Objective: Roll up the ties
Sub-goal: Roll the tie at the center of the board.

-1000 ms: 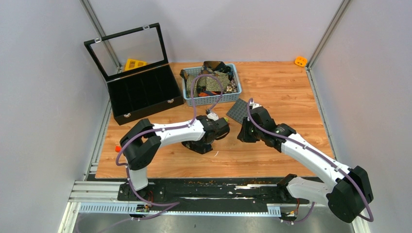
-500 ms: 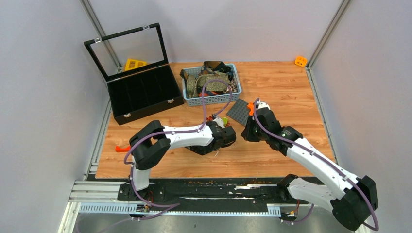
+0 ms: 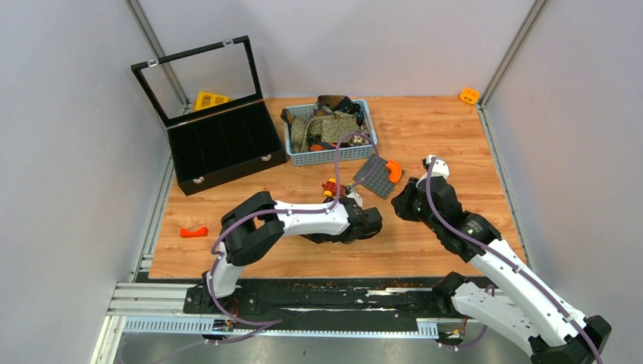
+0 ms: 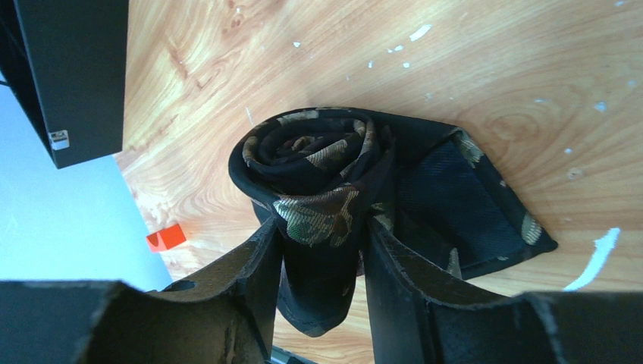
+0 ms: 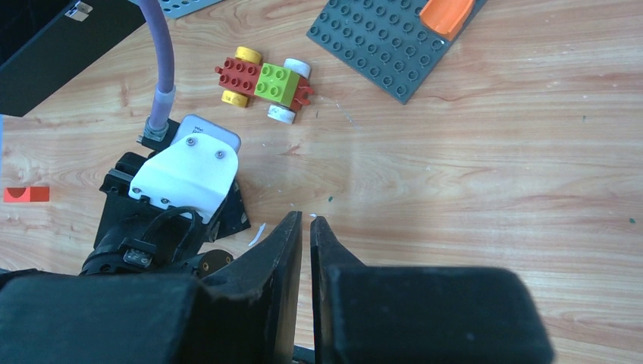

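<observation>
Left gripper (image 4: 321,227) straddles rolled tie (image 4: 318,163); pinching or slack, cannot tell. Right gripper (image 5: 305,224) pressed near-together, empty. Tie on white-flecked wood tabletop (image 3: 447,129), near side of basket (image 3: 327,158); plain grey walls (image 3: 68,152) around. Tie black, gold-olive print, loose coil.

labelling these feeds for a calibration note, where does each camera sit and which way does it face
Top external: above and behind the bases, looking down on the table; left arm and right arm show.
Left wrist: low over the table, facing the rolled tie; left gripper flanks it.
Right wrist: higher, looking down; right gripper, nearly closed, at the bottom edge.
Shared: top and right wrist both show the grey brick plate and toy car.
</observation>
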Robot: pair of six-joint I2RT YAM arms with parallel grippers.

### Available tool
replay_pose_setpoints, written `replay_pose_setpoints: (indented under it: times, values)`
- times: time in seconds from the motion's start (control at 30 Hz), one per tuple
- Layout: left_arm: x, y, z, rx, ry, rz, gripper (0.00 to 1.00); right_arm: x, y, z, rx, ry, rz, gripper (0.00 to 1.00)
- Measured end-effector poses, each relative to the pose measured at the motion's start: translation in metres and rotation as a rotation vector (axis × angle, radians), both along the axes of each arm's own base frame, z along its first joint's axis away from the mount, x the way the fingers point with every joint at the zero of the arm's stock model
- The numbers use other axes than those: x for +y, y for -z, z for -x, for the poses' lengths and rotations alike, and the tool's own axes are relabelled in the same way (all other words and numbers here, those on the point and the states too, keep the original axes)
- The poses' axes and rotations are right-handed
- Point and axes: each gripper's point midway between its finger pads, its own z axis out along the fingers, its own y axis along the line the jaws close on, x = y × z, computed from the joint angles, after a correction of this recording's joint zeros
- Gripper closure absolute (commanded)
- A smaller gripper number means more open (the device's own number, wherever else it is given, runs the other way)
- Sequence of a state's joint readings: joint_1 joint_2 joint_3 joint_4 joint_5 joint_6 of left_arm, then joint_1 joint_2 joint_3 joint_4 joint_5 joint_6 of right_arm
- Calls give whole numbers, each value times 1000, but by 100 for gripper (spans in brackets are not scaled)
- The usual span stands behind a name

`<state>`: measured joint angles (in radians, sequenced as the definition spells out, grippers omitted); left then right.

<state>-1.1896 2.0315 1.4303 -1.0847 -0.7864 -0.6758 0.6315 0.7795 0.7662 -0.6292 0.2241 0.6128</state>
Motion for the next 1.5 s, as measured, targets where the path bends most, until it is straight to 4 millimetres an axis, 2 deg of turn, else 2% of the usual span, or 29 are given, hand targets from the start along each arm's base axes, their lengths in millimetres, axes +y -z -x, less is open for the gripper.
replay_pose_setpoints:
  times: [0.17,0.4,0.77,1.03,1.13,1.33,1.5]
  values:
    - [-7,3,4,30,-2,29,41,-3,2,1,10,10,10,89]
    - [-19,8,12,92,2,97,40,-4,2,3,11,13,9,89]
    - [-66,6,30,205,66,346,38,-5,1,3,5,15,7,88]
    - [-76,2,32,222,99,395,37,-5,1,3,6,15,6,88]
    - [-77,-7,30,215,108,414,36,-5,1,3,7,16,3,88]
    - [-72,-41,24,173,112,500,36,0,4,4,23,-6,-1,88]
    - [-54,-77,26,123,112,593,41,25,24,-1,89,-109,5,91]
